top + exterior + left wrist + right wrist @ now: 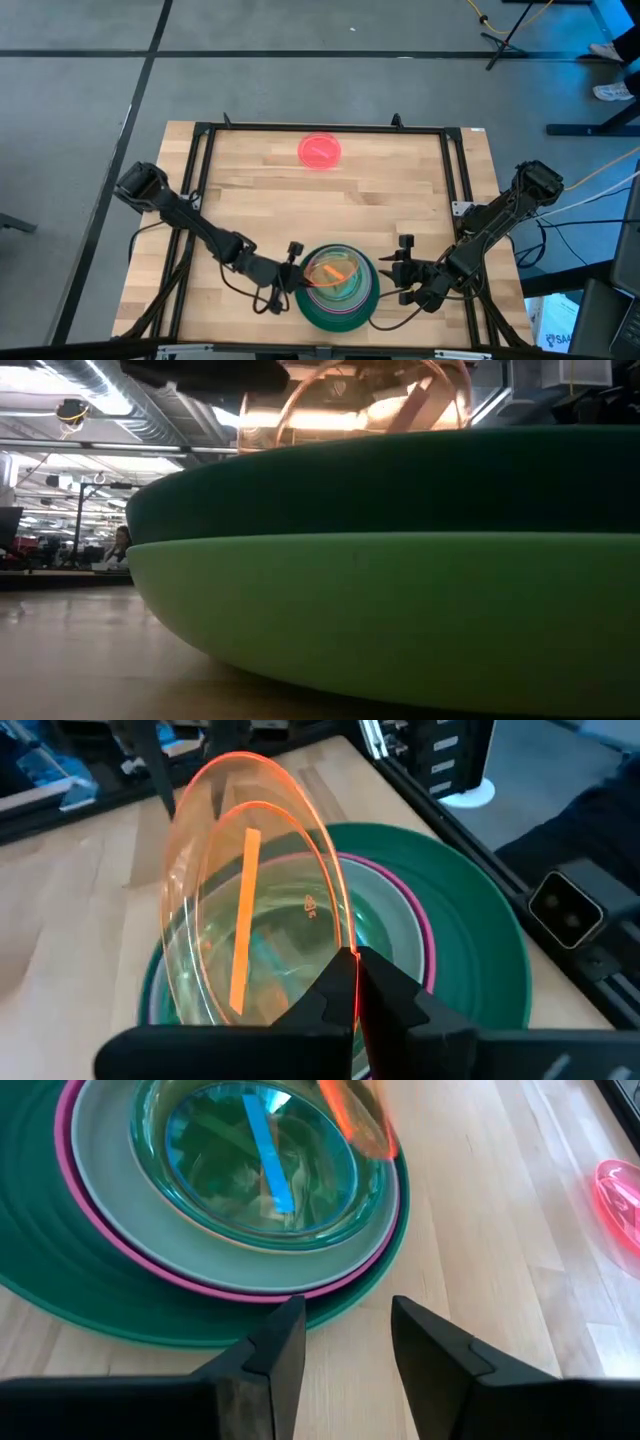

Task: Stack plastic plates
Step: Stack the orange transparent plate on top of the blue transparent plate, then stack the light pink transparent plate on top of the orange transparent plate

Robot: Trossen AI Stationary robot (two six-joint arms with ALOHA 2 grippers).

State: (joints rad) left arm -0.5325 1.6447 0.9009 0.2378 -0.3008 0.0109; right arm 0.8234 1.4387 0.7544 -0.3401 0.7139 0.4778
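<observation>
A stack of plastic plates [338, 290] sits near the table's near edge. The mint plate [400, 620] is at the bottom, with dark green [400, 480], magenta [150, 1275], grey-blue [120, 1220] and teal [260, 1170] above it. My left gripper [355, 975] is at the stack's left side, shut on a translucent orange plate [250, 890] that tilts steeply over the stack. My right gripper [345, 1340] is open just right of the stack and touches nothing. A pink-red plate [320, 151] lies flat alone near the far edge. My left gripper pinches the orange plate's rim [340, 945] between its two fingers, on the side nearest the gripper. The fingers come from the table's left, slanting down. The plate stands steeply tilted above the teal plate; whether its lower edge touches the stack I cannot tell.
A black frame [200, 160] runs along the table's left, far and right sides. Bare wood lies between the stack and the pink-red plate [620, 1200]. Cables [265, 300] trail near the left gripper at the near edge.
</observation>
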